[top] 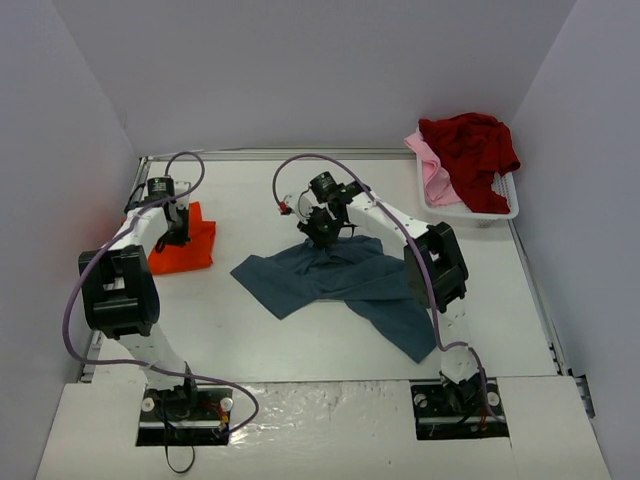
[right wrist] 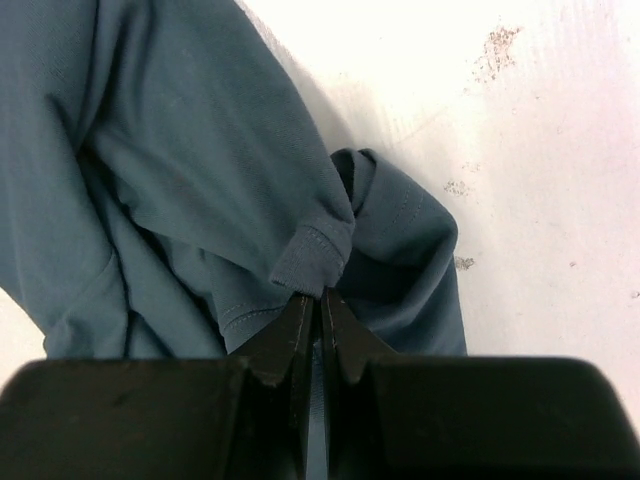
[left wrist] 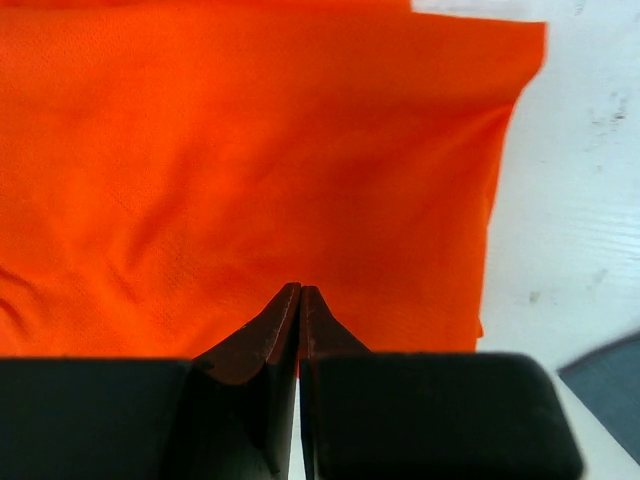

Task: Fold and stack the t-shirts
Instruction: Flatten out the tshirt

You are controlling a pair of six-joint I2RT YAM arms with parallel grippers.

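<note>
The bright orange t-shirt (top: pixel 192 248) (left wrist: pixel 250 150) lies folded at the left of the table. My left gripper (top: pixel 177 236) (left wrist: pixel 300 288) hangs over it, shut, with no cloth between its tips. Spread and crumpled in the middle lies the slate blue-grey t-shirt (top: pixel 340 280) (right wrist: pixel 180 150). My right gripper (top: pixel 322 232) (right wrist: pixel 320 293) is at that shirt's far edge, shut on a ribbed hem of the cloth. A dark red t-shirt (top: pixel 470 145) and a pale pink t-shirt (top: pixel 435 175) lie heaped in the basket.
The white plastic basket (top: pixel 505 211) stands at the back right corner. Grey walls close in the table on three sides. A corner of the blue-grey shirt (left wrist: pixel 612 372) shows at the lower right of the left wrist view.
</note>
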